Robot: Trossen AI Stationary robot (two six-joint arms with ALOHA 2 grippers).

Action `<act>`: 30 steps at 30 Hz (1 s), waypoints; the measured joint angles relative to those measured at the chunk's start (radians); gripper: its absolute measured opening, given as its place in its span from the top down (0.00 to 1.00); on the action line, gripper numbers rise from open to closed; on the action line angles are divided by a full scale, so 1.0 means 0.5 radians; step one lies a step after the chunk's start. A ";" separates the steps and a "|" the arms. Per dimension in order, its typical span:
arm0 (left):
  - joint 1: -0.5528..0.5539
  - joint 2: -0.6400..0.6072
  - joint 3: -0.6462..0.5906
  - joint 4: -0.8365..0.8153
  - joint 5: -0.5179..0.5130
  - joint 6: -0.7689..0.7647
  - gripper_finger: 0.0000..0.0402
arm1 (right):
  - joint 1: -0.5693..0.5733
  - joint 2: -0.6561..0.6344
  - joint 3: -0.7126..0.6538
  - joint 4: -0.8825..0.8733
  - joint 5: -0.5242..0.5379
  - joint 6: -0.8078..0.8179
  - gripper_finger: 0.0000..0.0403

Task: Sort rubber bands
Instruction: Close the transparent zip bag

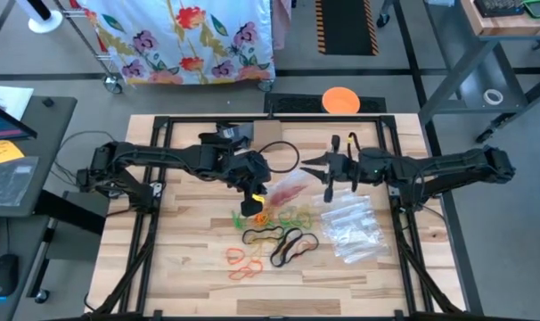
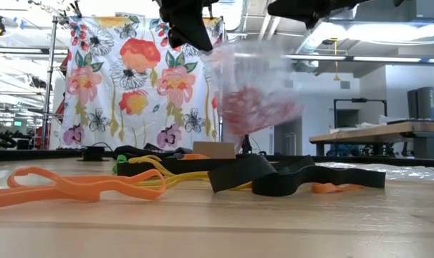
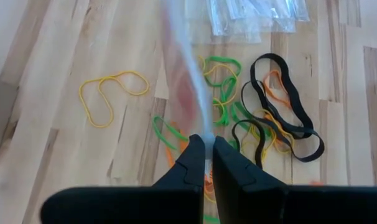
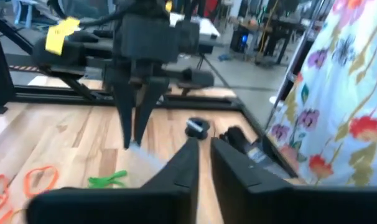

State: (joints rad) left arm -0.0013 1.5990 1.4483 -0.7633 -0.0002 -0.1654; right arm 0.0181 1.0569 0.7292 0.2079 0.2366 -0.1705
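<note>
rubber bands (image 1: 272,239), clear bags (image 1: 352,230), wooden table (image 1: 190,267)

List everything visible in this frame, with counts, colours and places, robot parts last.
Rubber bands: many; orange, green, yellow, black; loose on table centre.
Bag with red bands: one, clear, hanging from left hand above the pile.
Empty zip bags: several, clear, right of the pile.
Orange disc: one, at the table's far edge.
Floral cloth: one, behind table.
Table: one, light wood.
Left hand: shut on the bag's top.
Right hand: slightly open, empty, beside the bag.
</note>
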 joint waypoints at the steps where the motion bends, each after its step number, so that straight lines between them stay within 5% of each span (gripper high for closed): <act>1: 0.000 0.000 0.000 0.000 0.000 0.000 1.00 | 0.000 0.000 0.000 0.038 -0.002 -0.041 0.81; 5: 0.002 0.000 0.022 -0.036 0.033 0.026 1.00 | -0.005 0.022 0.004 0.282 -0.031 -0.022 0.68; 10: 0.005 -0.008 0.195 -0.212 0.130 0.118 1.00 | -0.076 0.175 0.001 0.228 -0.417 -0.028 0.61; 16: 0.026 -0.009 0.355 -0.489 0.382 0.150 1.00 | -0.081 0.479 0.274 0.166 -0.469 -0.214 0.60; 23: 0.031 -0.006 0.382 -0.674 0.398 0.139 1.00 | -0.043 0.788 0.702 -0.378 -0.471 -0.280 0.62; 30: 0.031 -0.006 0.382 -0.755 0.394 0.172 1.00 | -0.037 0.867 0.825 -0.635 -0.474 -0.183 0.62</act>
State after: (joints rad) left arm 0.0143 1.5959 1.6394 -1.1408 0.1967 -0.0793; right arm -0.0001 1.4902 1.1415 -0.1097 -0.0006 -0.2622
